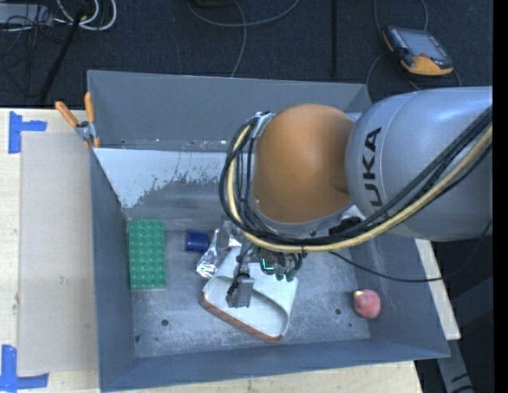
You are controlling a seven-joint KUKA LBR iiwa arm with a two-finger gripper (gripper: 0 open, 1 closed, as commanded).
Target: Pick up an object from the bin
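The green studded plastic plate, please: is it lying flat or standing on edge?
Flat: the green studded plastic plate shows its whole studded face upward.

Bin (114,318): grey sheet metal, matt, floor scuffed and speckled pale.
Studded plate (146,255): green plastic, knobbed, dull sheen.
Small block (195,241): blue plastic, smooth.
Crumpled scrap (209,262): silvery, shiny, perhaps foil.
Flat pad (270,305): white, matt, brown rim.
Ball (366,303): pink, matt.
Wrist cover (303,166): orange, smooth, satin.
Arm (425,162): grey, smooth, lightly glossy paint.
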